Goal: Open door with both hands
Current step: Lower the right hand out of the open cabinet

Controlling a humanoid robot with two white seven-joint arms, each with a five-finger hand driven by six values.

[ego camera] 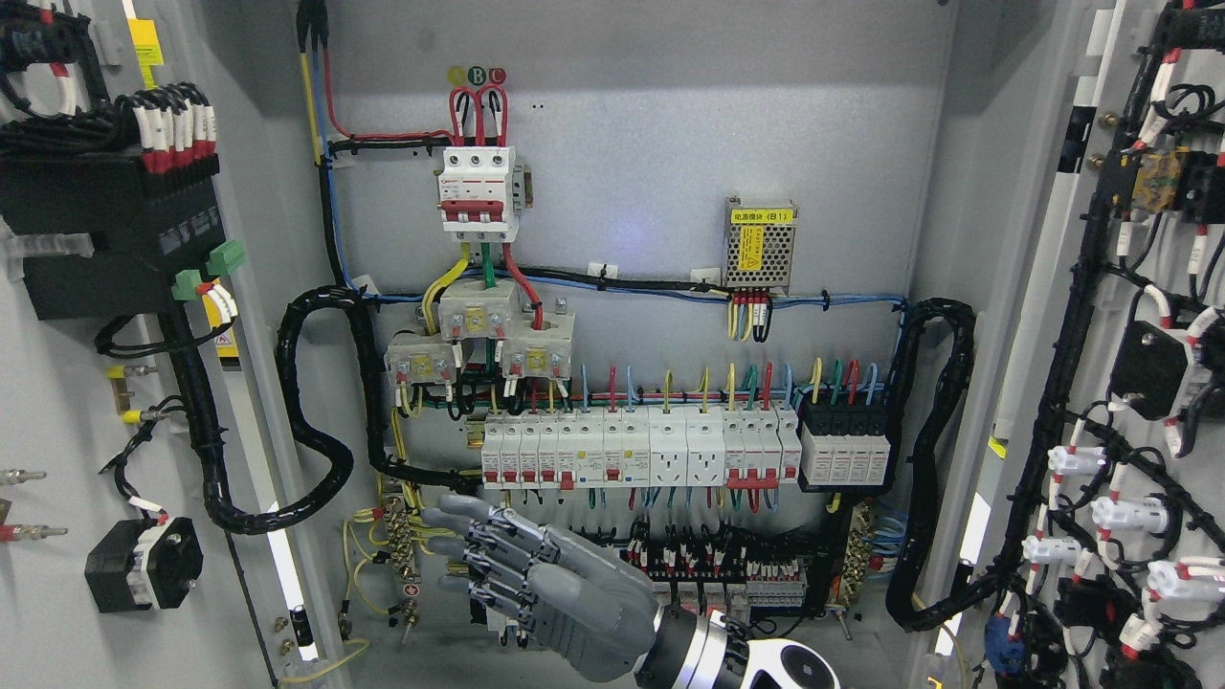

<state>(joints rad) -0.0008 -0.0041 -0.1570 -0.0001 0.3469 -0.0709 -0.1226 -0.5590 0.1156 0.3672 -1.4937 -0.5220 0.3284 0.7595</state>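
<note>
The electrical cabinet stands with both doors swung wide. The left door (67,421) shows its inner face with black wiring and a black module. The right door (1062,316) shows its inner face with wire looms and white connectors. My right hand (478,560), grey with jointed fingers, comes in from the bottom edge right of the middle. It reaches left in front of the cabinet's lower interior. Its fingers are stretched out and hold nothing, and it touches neither door. My left hand does not show.
Inside, the back panel (651,153) carries a red and white main breaker (478,191), a row of white breakers (632,450), a small power supply (759,244) and terminal strips (708,565). Thick black conduit (316,421) loops along both sides.
</note>
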